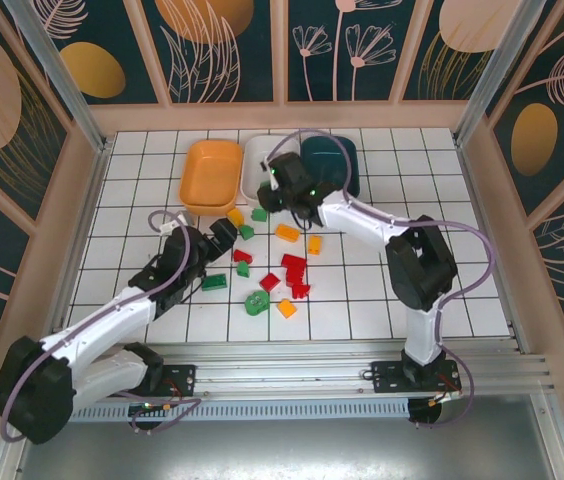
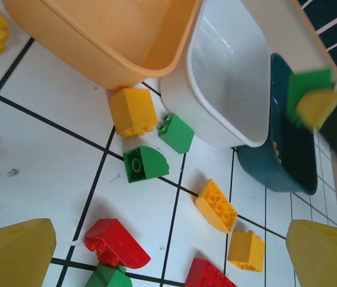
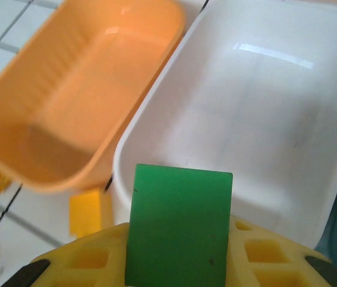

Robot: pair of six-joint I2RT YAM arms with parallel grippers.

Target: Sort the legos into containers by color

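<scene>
Gripping green lego [image 3: 179, 224] | right hand [image 3: 178, 258] clenched | over white container [image 3: 264, 89] edge

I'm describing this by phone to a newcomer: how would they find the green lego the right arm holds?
At the far side of the tiled table stand an orange bin, a white bin and a dark teal bin. The right gripper hangs by the white one's near end, with the green lego clamped between its yellow fingers. The other green legos lie on the tiles.

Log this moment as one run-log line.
right hand: shut on green lego | position: over white bin | left hand: open, empty
</scene>
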